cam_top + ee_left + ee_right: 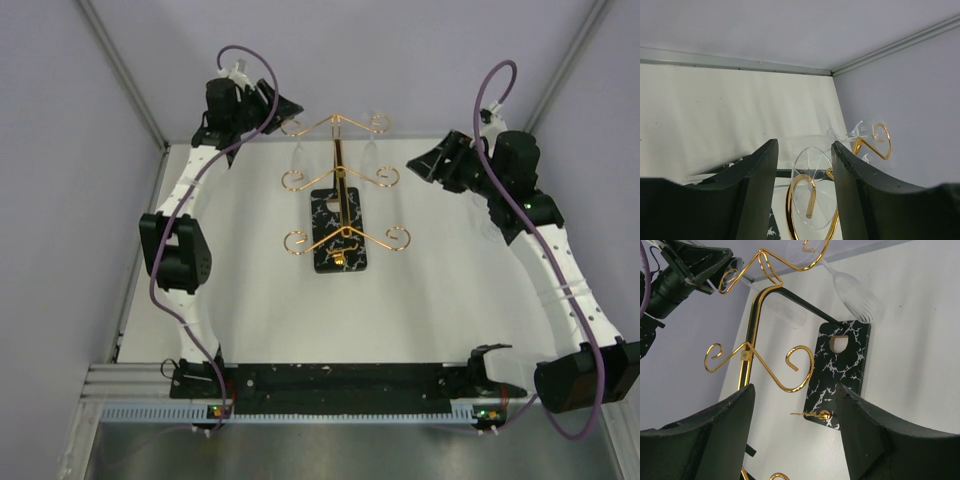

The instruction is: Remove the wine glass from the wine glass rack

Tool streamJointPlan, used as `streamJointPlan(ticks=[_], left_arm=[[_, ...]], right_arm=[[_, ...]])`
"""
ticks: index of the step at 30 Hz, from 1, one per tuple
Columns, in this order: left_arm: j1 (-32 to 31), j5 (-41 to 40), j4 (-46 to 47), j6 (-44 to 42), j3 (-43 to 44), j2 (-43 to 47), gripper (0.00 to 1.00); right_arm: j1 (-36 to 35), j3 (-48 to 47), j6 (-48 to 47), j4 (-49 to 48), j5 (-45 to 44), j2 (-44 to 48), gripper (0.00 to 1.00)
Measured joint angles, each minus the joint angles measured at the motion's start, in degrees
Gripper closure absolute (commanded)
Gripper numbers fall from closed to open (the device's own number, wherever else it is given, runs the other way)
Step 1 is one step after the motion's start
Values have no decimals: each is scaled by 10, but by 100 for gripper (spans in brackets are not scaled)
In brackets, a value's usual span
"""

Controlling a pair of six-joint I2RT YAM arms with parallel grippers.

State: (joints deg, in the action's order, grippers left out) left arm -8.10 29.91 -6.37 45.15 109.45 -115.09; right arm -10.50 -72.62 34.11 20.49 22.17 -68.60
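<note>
**Left fingers**: spread apart and holding nothing. In the left wrist view the round foot of the glass shows in the gap between them, partly hidden behind the right-hand finger. Whether either finger touches it cannot be told. The glass hangs upside down from the rack, with a gold scroll arm curling across its foot.

**Second glass**: hangs on the neighbouring scroll, beyond the tip of the right-hand finger and further from it.

**Right fingers**: likewise spread and empty, near the opposite side of the rack and apart from it. In the right wrist view a scroll arm and the upright gold post lie ahead of the gap. The black, white-veined base lies just beyond the tip of the right-hand finger. Both glasses hang above and past the fingertips.

**Tabletop**: white; the base stands on it, between the two sets of fingers.
</note>
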Motion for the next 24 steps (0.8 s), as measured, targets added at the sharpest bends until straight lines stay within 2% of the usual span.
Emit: streamJointPlan(ticks=[24], left_arm=[[28,121,30,8,1,0,49]], right_arm=[[0,25,0,-11,3,2,35]])
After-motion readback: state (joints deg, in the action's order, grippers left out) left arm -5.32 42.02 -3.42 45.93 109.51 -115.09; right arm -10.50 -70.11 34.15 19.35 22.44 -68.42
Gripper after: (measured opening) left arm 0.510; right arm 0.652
